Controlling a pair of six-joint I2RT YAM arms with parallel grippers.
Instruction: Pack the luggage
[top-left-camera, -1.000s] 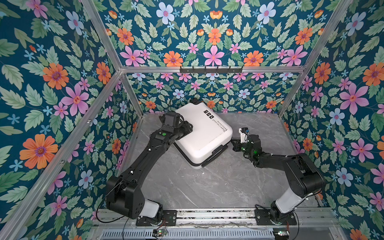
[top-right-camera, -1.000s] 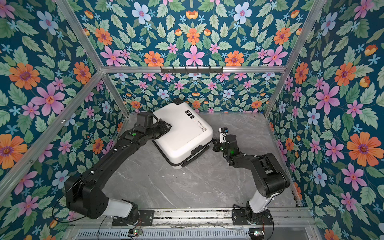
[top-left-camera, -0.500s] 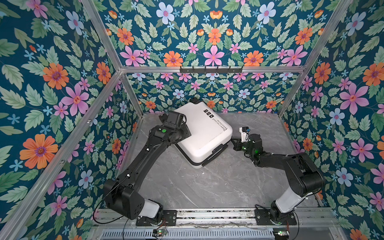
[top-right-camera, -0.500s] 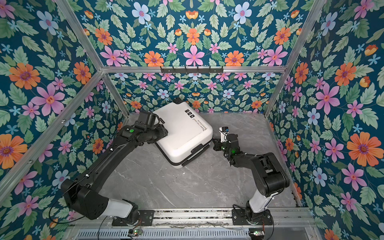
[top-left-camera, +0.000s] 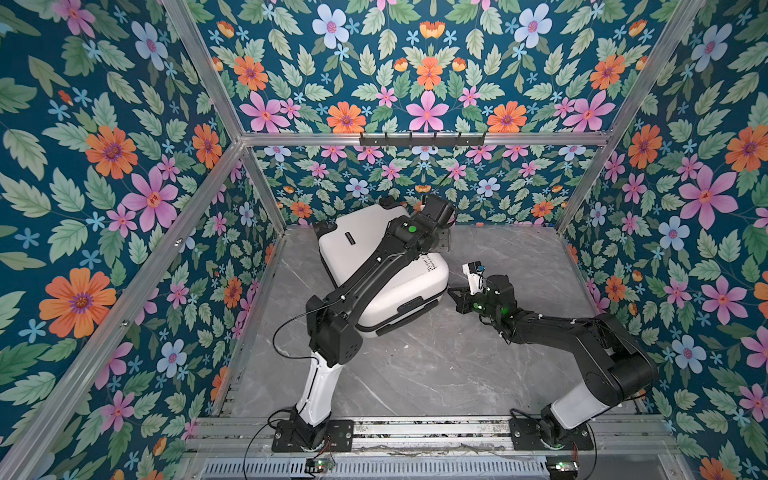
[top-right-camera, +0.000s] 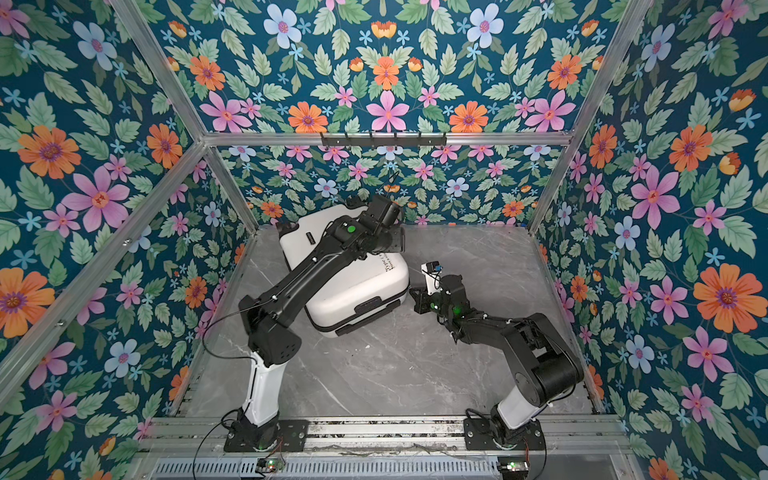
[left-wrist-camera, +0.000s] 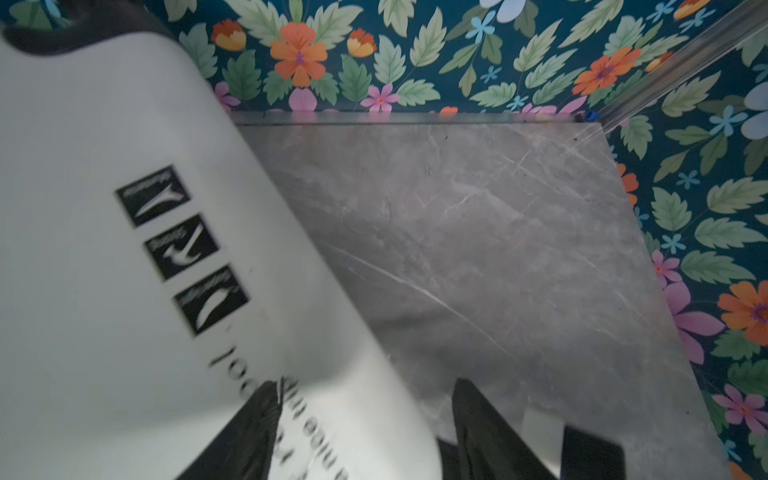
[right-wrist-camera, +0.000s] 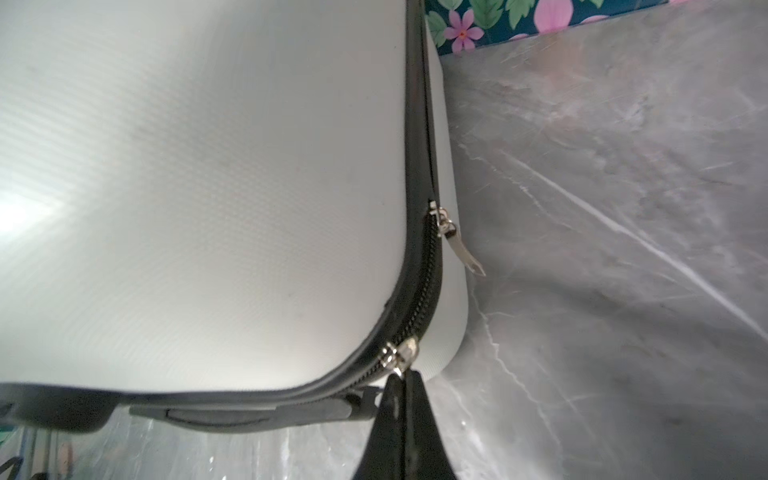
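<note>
Luggage (top-left-camera: 365, 253) lies closed on the surface (top-left-camera: 436, 365), toward the back left. Right hand (right-wrist-camera: 405, 380), at its near right corner, pinches a zipper pull (right-wrist-camera: 400, 354). Left hand (left-wrist-camera: 363, 386) hangs open above the far right edge.

The white hard-shell suitcase (top-left-camera: 395, 297) lies flat and closed on the grey table (top-left-camera: 457, 353), turned diagonally near the back wall (top-left-camera: 490, 183). A black zipper (right-wrist-camera: 419, 307) runs around its edge, and black icons (left-wrist-camera: 183, 249) are on top.

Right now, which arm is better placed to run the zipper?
Right. The right pincer is shut on a zipper pull at the suitcase corner; the left pincer hangs open over its top, off the zipper.
</note>
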